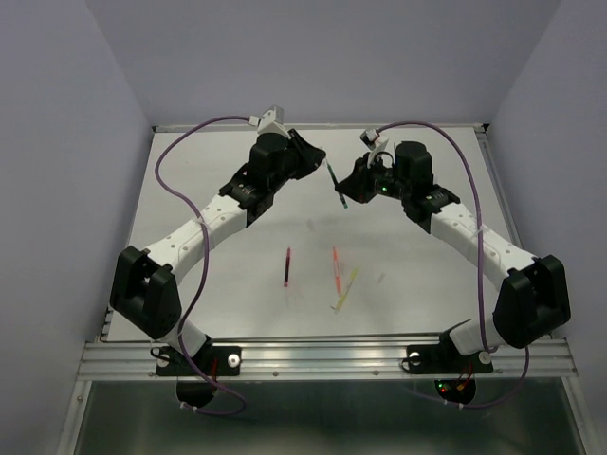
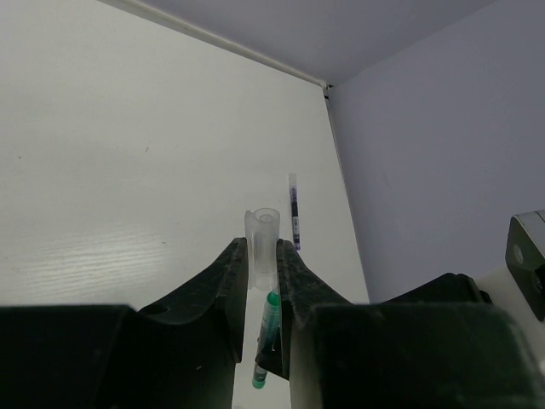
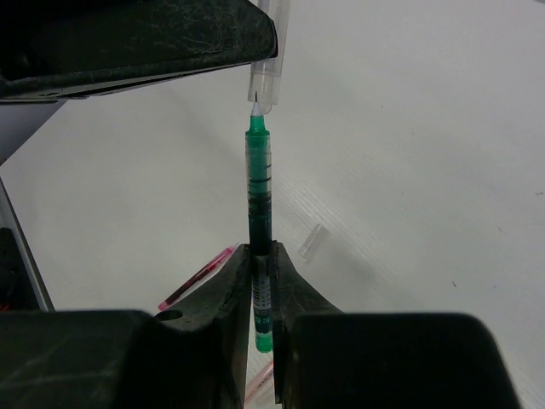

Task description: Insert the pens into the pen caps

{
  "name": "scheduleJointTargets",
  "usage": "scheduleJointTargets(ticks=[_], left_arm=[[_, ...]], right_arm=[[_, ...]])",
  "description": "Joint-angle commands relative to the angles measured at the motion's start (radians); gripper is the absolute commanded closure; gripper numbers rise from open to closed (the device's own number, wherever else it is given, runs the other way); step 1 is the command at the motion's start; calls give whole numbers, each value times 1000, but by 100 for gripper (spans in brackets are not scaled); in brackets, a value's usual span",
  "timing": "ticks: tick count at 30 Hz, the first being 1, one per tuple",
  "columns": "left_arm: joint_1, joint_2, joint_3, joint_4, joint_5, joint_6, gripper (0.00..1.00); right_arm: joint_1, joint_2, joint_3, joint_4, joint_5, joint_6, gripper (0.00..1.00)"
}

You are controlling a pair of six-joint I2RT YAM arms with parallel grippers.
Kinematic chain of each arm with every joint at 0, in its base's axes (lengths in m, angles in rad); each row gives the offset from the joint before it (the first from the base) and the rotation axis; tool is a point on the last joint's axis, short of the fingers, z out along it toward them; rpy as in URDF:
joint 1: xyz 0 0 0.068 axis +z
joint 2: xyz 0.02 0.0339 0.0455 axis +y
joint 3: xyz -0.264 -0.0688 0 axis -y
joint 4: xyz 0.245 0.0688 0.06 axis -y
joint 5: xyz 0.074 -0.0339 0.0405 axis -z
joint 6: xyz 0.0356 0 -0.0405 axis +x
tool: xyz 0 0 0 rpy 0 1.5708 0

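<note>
My left gripper [image 2: 262, 251] [image 1: 324, 163] is shut on a translucent pen cap [image 2: 262, 240], held upright between its fingers. My right gripper [image 3: 261, 251] [image 1: 344, 197] is shut on the green pen [image 3: 259, 187] [image 1: 334, 182]. The pen's fine tip sits right at the open mouth of the cap [image 3: 271, 64]; the body is outside it. The two grippers face each other above the far middle of the table. A dark blue pen [image 2: 294, 209] lies on the table beyond the left fingers. Maroon [image 1: 287, 266], orange-red [image 1: 336, 268] and yellow [image 1: 345, 289] pens lie in the near middle.
A loose pen cap [image 3: 312, 241] lies on the white table just right of the right fingers. The maroon pen [image 3: 200, 274] lies below and left of them. The back wall is behind the left gripper, and the table's far right corner [image 2: 326, 86] is well off to the right.
</note>
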State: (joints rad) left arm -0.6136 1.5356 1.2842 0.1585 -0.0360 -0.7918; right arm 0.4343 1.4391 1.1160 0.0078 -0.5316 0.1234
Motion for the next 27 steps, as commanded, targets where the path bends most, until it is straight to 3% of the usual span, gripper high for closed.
scheduleJointTargets(ticks=[1, 27], left_arm=[[-2, -32, -3, 64, 31, -4, 100], [-3, -54, -19, 39, -39, -52, 100]], right_arm=[[7, 4, 51, 26, -16, -5, 92], [7, -16, 31, 14, -10, -4, 93]])
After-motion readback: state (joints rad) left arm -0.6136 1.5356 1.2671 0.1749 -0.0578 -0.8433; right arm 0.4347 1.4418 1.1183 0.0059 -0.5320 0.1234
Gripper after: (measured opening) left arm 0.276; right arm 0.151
